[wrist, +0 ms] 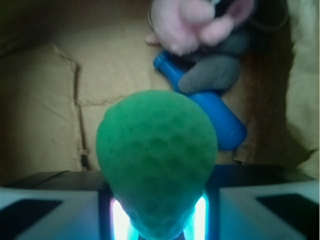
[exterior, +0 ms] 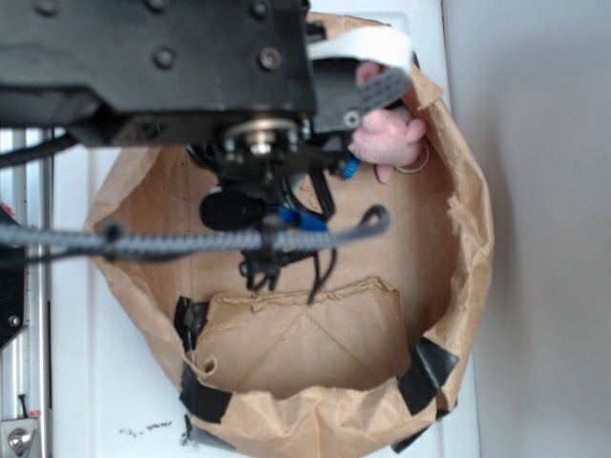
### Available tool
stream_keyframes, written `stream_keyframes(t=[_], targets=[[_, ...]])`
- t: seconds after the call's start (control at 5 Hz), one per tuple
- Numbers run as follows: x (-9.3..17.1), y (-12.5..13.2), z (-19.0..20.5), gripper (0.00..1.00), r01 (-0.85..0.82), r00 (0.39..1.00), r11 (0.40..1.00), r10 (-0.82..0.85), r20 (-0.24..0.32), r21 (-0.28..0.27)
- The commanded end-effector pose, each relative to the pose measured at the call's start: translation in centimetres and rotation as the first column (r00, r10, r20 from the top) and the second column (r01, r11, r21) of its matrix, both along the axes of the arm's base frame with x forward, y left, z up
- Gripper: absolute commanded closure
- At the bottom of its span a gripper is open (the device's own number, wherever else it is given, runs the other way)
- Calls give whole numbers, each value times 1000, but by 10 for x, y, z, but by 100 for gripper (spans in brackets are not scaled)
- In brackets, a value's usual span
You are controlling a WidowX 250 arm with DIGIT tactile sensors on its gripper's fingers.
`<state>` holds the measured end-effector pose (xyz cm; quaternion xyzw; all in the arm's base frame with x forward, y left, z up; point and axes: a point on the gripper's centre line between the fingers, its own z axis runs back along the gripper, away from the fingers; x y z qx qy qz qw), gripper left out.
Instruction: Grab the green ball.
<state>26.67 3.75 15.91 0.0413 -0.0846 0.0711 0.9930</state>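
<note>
The green ball [wrist: 157,160], bumpy and knitted, fills the lower middle of the wrist view. It is squeezed narrow at its bottom between the two pale fingers [wrist: 55,210]. My gripper [wrist: 157,220] is shut on it. In the exterior view the ball is hidden under the black arm [exterior: 162,67], which reaches over the brown paper bag [exterior: 468,219].
A pink plush toy [wrist: 195,22] [exterior: 387,134] lies at the bag's far side, with a blue bottle [wrist: 215,112] [exterior: 304,219] and a grey soft object [wrist: 215,72] beside it. A grey braided cable [exterior: 191,240] crosses the bag. Black tape [exterior: 427,372] patches the bag's near wall.
</note>
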Motion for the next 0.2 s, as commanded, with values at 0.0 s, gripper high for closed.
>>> stream_keyframes(t=[0.0], targets=[[11,-11,41,100,24,995,1000,-24,97,-5]])
